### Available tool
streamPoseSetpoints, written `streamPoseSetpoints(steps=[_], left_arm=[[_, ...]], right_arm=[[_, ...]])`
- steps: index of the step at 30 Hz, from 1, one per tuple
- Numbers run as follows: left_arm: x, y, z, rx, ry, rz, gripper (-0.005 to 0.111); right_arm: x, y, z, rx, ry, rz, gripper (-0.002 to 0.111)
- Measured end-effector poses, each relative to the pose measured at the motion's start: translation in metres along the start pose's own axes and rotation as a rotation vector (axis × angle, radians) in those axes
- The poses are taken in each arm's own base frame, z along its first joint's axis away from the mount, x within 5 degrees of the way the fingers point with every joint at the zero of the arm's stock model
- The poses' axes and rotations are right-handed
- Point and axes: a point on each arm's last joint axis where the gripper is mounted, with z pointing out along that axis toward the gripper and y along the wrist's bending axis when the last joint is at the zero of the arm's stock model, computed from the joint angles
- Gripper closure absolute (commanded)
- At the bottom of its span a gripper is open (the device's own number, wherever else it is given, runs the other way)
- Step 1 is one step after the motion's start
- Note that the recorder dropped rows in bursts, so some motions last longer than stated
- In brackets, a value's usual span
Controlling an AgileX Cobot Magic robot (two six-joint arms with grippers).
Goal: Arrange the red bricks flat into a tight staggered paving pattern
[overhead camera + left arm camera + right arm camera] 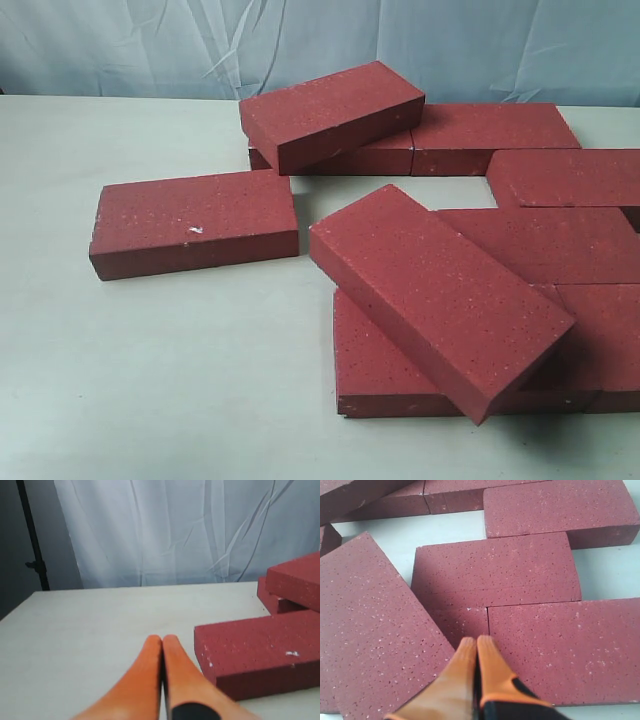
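Observation:
Several dark-red speckled bricks lie on the pale table. One brick with a white chip (195, 222) lies flat and alone at the left. Another brick (332, 112) rests tilted on the back row, and a third (440, 295) leans across the flat bricks (560, 235) at the front right. No gripper shows in the exterior view. My left gripper (162, 639) is shut and empty, over bare table beside the chipped brick (260, 652). My right gripper (476, 640) is shut and empty, high above the flat bricks (495, 575), next to the leaning brick (370, 630).
A pale blue curtain (300, 40) hangs behind the table (150, 380). A black stand pole (32, 540) rises past the table's far corner in the left wrist view. Gaps of bare table show between some flat bricks (450, 530).

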Motion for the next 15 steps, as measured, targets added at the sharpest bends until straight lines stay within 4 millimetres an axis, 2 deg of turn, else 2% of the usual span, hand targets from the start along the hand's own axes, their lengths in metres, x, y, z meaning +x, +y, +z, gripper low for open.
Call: streamPoseSetpoints(steps=[15], left_arm=[[-0.016,0.000,-0.001,-0.005,-0.179,0.000,0.107]], right_arm=[[-0.001,0.002,0.000,-0.018,-0.007,0.017,0.109]])
